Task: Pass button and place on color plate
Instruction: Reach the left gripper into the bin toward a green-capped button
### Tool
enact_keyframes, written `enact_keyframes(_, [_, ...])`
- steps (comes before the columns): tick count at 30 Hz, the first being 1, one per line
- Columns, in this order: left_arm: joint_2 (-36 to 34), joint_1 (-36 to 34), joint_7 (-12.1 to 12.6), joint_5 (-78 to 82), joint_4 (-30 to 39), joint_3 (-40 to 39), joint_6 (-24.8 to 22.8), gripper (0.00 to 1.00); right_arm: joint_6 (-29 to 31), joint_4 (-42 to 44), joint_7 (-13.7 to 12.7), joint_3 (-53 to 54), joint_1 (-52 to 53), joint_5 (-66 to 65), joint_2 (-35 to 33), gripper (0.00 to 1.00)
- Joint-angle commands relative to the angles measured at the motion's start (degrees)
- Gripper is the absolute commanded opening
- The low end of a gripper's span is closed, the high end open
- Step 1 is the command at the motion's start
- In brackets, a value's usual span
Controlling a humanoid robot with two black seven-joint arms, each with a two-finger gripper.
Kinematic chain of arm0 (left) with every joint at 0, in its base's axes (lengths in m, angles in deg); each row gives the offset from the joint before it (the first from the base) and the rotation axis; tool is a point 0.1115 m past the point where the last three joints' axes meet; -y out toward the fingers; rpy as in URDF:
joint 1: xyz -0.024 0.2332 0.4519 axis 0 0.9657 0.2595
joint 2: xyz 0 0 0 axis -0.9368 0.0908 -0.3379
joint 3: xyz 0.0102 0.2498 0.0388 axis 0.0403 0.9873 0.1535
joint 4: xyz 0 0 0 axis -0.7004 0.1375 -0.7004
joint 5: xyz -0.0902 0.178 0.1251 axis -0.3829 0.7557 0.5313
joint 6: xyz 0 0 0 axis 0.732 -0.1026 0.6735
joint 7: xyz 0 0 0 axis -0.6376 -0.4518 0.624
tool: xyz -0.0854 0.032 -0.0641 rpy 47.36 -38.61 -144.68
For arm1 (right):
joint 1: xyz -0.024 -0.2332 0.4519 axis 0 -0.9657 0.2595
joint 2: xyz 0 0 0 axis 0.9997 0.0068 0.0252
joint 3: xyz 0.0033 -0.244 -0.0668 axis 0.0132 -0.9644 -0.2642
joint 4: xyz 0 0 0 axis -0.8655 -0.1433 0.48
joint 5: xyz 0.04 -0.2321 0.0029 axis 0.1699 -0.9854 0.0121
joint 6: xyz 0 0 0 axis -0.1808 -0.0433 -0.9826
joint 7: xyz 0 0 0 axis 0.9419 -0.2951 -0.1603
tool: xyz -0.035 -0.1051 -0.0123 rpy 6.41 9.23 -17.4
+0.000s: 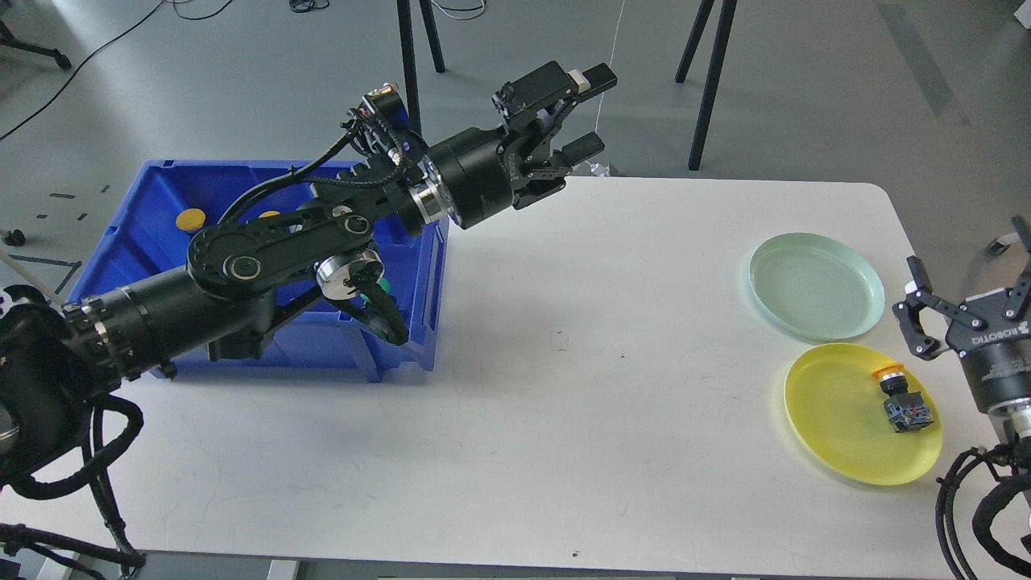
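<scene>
L gripper (586,113) is up over the table's (564,362) far edge, fingers spread wide w/ nothing between them; upper finger (598,78) has a white pad, lower one (584,147) sits just under it. Blue bin (153,209) lies well behind those fingers, back along the L arm, w/ a yellow cap (191,218) on its floor and something green (385,285) partly hidden under the arm, prob. another button.

R gripper (970,278) is at the table's right edge, fingers apart, empty. One fingertip (914,270) is near the green plate (817,285). Button (900,397), orange cap w/ black body, lies on its side on the yellow plate (838,427), just below the R fingers and not touching them. Green plate is beside the yellow one; can't tell if the rims touch.
</scene>
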Motion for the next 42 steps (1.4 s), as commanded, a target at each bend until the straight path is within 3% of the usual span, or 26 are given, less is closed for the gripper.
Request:
enact_keyframes(1, [-5.2,-0.4,0.0,-1.0,-0.3,0.5,0.5,0.97,0.1,0.6,-0.1,-0.2,6.0,0.1,0.1,0.99])
enact_keyframes(4, [-17.7,-0.6,0.0,-0.6,2.6,3.1,2.9,0.97,0.2,0.7,-0.1,-0.1,6.6,0.1,0.1,0.99])
enact_keyframes(8, [-32.0,-4.0,0.0,4.6,6.3,15.3,6.2,0.97,0.2,1.8,0.0,-0.1,6.4,0.1,0.1,0.99])
enact_keyframes(14, [-39.1,-9.4,0.0,24.8,5.5,38.1,16.6,0.97,0.3,2.5,0.0,-0.7,6.2,0.1,2.1,0.99])
enact_keyframes(19, [-38.6,-11.7,0.0,30.4,3.4,48.5,18.8,0.97,0.4,3.8,0.0,-0.8,6.1,0.1,2.1,0.99])
enact_keyframes(30, [-34.5,-11.8,0.0,33.1,-3.2,53.6,18.4,0.97,0.3,3.9,0.0,-0.7,5.1,0.1,2.1,0.99])
enact_keyframes(38, [-30.6,-12.6,0.0,37.6,-8.3,53.7,9.9,0.96,0.3,3.8,0.0,-0.8,4.0,0.1,2.3,0.99])
enact_keyframes(42, [-28.0,-12.6,0.0,37.7,-11.8,53.7,8.1,0.96,0.3,3.8,0.0,-0.7,4.0,0.1,2.3,0.99])
